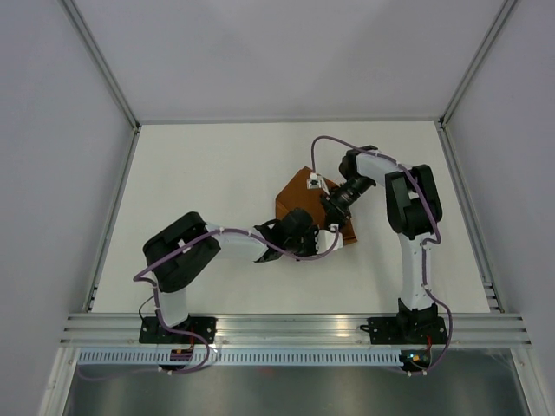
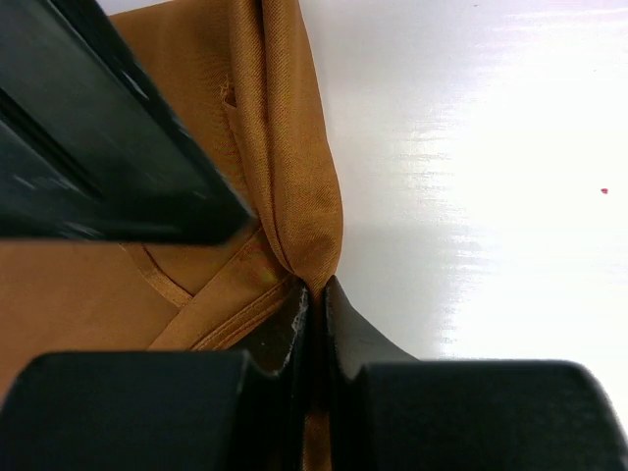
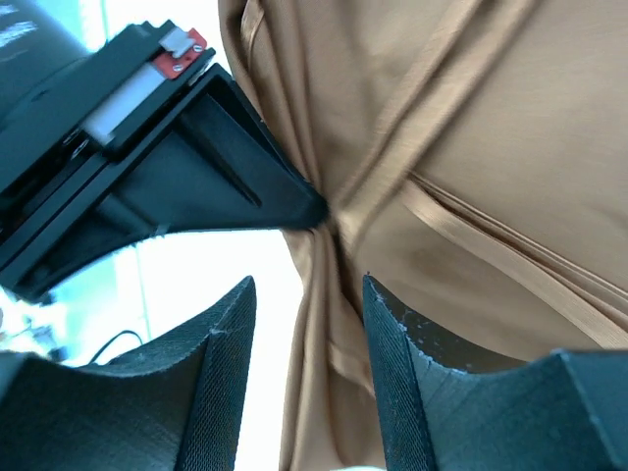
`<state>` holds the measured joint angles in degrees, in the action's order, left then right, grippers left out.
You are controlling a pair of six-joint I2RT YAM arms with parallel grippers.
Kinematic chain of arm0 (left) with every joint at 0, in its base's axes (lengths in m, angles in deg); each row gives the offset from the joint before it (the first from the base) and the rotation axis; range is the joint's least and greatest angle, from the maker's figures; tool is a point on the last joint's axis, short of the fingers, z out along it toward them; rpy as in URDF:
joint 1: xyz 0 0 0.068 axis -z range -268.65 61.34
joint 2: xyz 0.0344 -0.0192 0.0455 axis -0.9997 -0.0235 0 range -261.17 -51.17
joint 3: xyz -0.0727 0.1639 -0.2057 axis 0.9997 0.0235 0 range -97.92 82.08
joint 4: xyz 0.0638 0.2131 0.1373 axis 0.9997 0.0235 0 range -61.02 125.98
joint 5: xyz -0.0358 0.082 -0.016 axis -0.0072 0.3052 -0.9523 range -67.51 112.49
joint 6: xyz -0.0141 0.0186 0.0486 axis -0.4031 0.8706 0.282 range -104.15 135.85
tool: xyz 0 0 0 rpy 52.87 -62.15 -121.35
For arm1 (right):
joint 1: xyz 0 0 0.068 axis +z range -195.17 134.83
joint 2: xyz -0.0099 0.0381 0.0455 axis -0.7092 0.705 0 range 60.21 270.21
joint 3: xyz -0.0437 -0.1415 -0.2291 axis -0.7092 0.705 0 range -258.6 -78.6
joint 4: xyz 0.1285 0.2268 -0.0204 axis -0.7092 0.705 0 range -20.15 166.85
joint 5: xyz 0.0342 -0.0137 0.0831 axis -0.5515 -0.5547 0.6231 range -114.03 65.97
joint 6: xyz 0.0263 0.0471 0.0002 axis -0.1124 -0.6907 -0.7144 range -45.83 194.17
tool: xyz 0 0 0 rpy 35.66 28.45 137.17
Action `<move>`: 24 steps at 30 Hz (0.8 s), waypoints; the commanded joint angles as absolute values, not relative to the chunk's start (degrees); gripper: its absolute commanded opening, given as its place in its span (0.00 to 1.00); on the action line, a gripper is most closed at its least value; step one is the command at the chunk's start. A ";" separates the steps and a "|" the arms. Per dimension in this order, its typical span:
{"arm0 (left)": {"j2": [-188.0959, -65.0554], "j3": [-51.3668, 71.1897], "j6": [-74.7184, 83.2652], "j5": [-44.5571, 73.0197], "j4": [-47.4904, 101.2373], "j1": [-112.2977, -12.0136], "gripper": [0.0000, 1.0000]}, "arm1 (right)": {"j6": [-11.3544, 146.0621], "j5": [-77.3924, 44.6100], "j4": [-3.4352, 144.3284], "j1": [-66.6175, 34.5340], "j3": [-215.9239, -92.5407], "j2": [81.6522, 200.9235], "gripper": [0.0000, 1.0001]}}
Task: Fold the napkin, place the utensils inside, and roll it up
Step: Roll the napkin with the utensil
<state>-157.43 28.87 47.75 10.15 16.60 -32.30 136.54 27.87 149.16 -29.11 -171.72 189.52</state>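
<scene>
The rust-orange napkin lies folded and bunched near the middle of the white table. My left gripper is at the middle of its near edge. In the left wrist view the left gripper is shut on a gathered ridge of the napkin. My right gripper hovers close beside it. The right wrist view has the right gripper open, a loose fold of the napkin hanging between its fingers without being pinched. The utensils are out of view.
The two grippers nearly touch: the left gripper's finger fills the upper left of the right wrist view, and the right gripper's finger crosses the left wrist view. Bare white table lies on all sides of the cloth, with grey walls around it.
</scene>
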 commanded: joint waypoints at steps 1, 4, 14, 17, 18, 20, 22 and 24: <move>-159.54 29.35 42.66 3.17 26.16 -33.72 0.02 | 136.31 31.51 144.82 -31.45 -171.50 184.23 0.54; -160.50 27.42 41.69 0.62 28.62 -35.04 0.02 | 136.31 33.44 143.68 -33.47 -170.27 182.12 0.54; -165.51 16.87 37.66 -10.90 42.33 -39.61 0.02 | 131.75 30.83 118.95 -38.93 -150.96 165.61 0.54; -166.30 15.21 36.86 -14.77 44.35 -40.84 0.02 | 128.32 28.10 107.00 -39.02 -141.46 158.05 0.54; -166.74 14.85 36.68 -16.69 44.71 -41.28 0.02 | 127.79 27.56 104.51 -39.02 -137.26 154.38 0.54; -167.45 13.45 36.25 -18.37 46.45 -42.15 0.02 | 126.91 26.95 99.24 -39.02 -134.16 151.45 0.56; -168.58 12.39 35.89 -20.39 47.60 -42.60 0.02 | 126.81 26.68 97.28 -38.93 -131.08 147.77 0.57; -169.47 10.89 35.37 -21.97 49.18 -43.04 0.02 | 127.16 26.77 95.43 -38.84 -129.15 145.13 0.57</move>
<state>-166.10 12.08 37.92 -17.21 40.48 -42.57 127.16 25.31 106.12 -39.02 -131.35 149.31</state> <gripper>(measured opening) 0.099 0.570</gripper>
